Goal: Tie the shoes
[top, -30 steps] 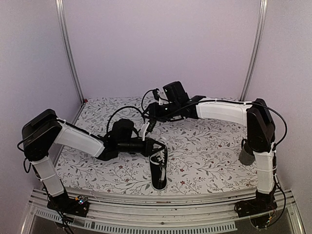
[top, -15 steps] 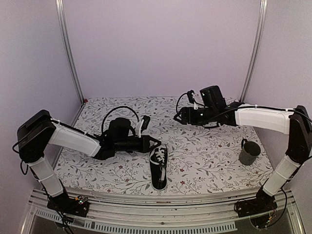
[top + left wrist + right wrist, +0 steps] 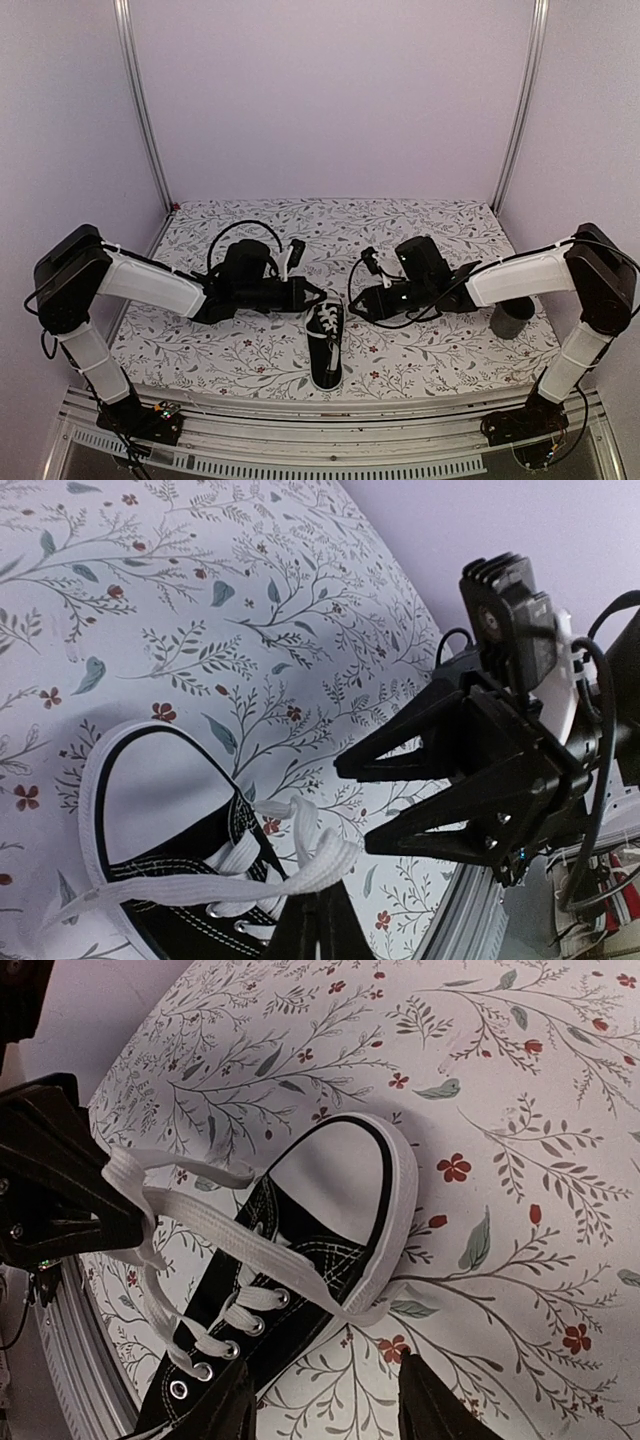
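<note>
The floral-printed counter (image 3: 440, 345) carries the black canvas low-top sneaker with white rubber sole (image 3: 327, 352), lower centre. The left hand (image 3: 316, 297) is closed, pinching a flat white lace (image 3: 240, 1222). The right hand (image 3: 354, 303) gapes empty. Nothing is knotted, so all the tying remains.

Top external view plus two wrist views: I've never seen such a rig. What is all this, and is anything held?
Two robot arms stand at the near edge of a flowered table. One camera looks down from above, and one rides on each wrist. On the table lie a black sneaker and, partly behind the right arm, a dark mug. The left gripper is pinched shut on the sneaker's white lace. The right gripper hangs open beside the toe, holding nothing.
</note>
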`<action>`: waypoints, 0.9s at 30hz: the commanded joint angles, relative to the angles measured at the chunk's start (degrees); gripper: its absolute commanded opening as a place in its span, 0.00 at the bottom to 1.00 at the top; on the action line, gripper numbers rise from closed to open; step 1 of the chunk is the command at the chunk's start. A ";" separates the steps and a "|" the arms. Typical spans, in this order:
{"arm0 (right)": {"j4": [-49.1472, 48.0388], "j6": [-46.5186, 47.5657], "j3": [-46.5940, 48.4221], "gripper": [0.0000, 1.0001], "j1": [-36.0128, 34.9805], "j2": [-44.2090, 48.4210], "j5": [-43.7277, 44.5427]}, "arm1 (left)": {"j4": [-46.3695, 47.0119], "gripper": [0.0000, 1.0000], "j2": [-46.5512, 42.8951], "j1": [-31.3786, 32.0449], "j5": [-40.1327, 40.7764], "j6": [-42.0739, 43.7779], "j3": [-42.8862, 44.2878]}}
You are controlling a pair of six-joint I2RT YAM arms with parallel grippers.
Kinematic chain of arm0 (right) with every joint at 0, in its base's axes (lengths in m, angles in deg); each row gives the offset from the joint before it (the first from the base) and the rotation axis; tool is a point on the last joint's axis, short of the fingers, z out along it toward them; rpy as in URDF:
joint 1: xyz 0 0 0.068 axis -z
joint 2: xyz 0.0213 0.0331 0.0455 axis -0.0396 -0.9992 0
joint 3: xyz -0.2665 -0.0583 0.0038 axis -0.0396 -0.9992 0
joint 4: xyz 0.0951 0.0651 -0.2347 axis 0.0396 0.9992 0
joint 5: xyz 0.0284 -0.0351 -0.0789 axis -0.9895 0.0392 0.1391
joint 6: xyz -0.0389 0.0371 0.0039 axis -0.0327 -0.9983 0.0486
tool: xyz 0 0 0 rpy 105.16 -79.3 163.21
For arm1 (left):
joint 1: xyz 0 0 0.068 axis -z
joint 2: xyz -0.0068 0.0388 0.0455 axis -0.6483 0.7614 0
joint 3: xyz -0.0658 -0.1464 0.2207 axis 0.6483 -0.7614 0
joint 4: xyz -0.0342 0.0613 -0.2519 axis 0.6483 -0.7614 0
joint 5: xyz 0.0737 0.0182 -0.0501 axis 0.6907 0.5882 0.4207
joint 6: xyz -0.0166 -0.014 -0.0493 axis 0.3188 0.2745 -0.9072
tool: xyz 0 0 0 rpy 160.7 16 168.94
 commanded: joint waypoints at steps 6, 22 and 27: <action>-2.91 6.41 8.66 0.46 -1.90 -9.39 0.18 | -2.69 0.00 -1.80 -1.25 -1.05 0.39 2.59; 7.08 6.97 11.30 0.02 -2.24 -2.84 -0.68 | -6.00 0.00 -1.09 -1.32 -0.44 -3.24 5.55; 7.37 3.68 8.78 0.02 -3.97 3.09 -6.76 | -6.60 0.00 -0.21 -1.31 -0.44 -5.19 6.51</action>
